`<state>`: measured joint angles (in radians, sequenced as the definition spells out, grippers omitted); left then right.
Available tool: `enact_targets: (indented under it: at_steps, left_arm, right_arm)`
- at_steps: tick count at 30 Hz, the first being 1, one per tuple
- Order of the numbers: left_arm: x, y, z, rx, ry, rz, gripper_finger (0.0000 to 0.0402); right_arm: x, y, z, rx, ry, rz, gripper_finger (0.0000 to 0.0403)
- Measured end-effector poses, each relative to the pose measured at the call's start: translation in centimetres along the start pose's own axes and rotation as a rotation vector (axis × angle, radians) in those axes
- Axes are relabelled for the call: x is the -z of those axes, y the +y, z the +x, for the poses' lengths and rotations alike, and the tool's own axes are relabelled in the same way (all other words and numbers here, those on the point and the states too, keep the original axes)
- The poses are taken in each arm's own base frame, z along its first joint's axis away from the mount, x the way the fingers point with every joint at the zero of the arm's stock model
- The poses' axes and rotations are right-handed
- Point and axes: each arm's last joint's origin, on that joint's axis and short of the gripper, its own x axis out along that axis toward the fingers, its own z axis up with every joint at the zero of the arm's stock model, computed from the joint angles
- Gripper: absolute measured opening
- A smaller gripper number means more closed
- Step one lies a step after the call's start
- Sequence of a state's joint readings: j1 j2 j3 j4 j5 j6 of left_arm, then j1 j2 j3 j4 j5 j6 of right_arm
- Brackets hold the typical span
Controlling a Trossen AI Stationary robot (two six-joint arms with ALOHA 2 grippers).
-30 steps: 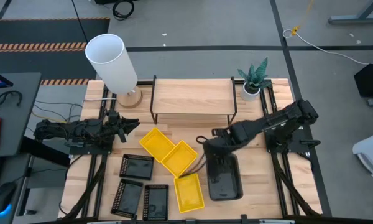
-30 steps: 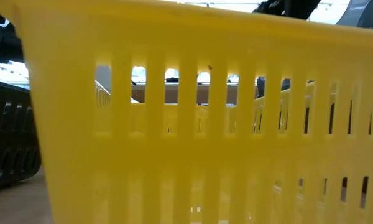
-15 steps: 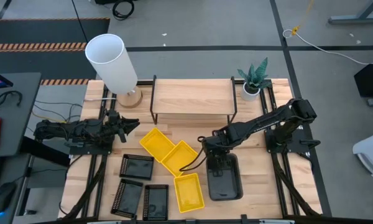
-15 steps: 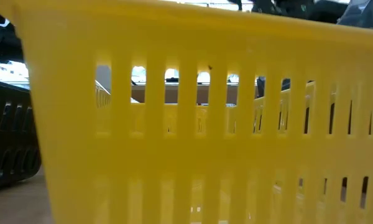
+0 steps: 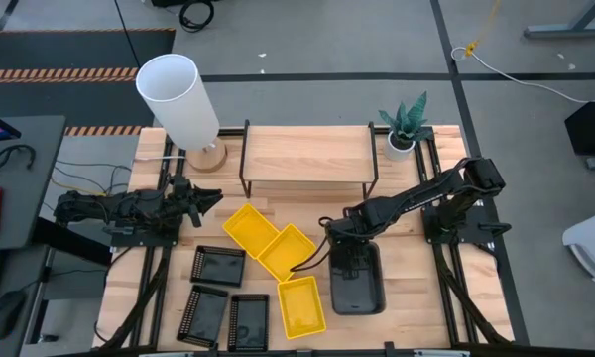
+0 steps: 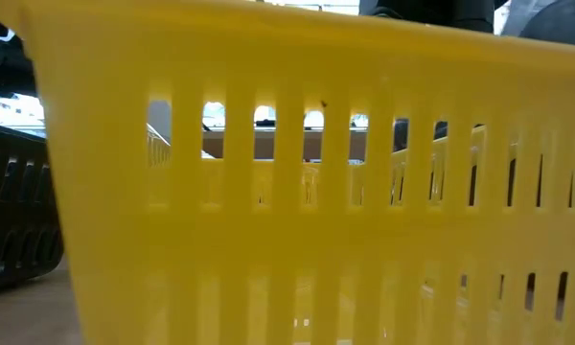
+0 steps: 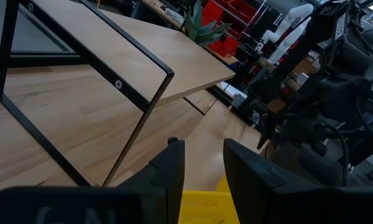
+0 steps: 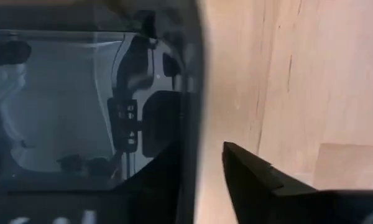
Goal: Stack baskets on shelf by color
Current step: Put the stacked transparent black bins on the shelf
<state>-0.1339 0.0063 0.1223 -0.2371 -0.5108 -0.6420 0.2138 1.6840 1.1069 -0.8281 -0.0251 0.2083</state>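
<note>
Straddling the grey basket's (image 5: 358, 283) shelf-side rim, the open right tool (image 5: 344, 245) is sitting directly over it. The basket's long axis is pointing at the shelf (image 5: 307, 155); the left tool (image 5: 204, 199) is waiting open, farther off.

the low view is almost wholly filled by the slotted wall of a yellow basket (image 6: 297, 192) standing right against the lens, its right side and bottom cut off by the picture's edges; slivers of the bright background, a brown board and more yellow slotted wall show through the slots. a black basket (image 6: 14, 220) is cut off at the left edge. in the high view the right gripper (image 5: 344, 250) covers the far end of the smoky-grey basket (image 5: 358, 288), and how many are nested there cannot be told. in the right wrist view the grey basket (image 8: 62, 106) is blurred and cut off, one finger (image 8: 261, 177) outside its wall, the other hidden in the dark blur.
</note>
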Motion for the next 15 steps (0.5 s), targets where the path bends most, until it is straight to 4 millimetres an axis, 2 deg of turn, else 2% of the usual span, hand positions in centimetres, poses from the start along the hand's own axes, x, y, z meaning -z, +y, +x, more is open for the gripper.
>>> enact_targets:
  at_steps: [8, 15]
  left_arm:
    - [0.0, 0.0, 0.0, 0.0, 0.0, 0.0, 0.0117]
    - [0.0, 0.0, 0.0, 0.0, 0.0, 0.0, 0.0117]
  right_arm:
    - [-0.16, 0.1, -0.06, -0.049, -0.009, 0.021, 0.0016]
    - [-0.14, -0.06, -0.05, -0.056, -0.004, -0.019, 0.0021]
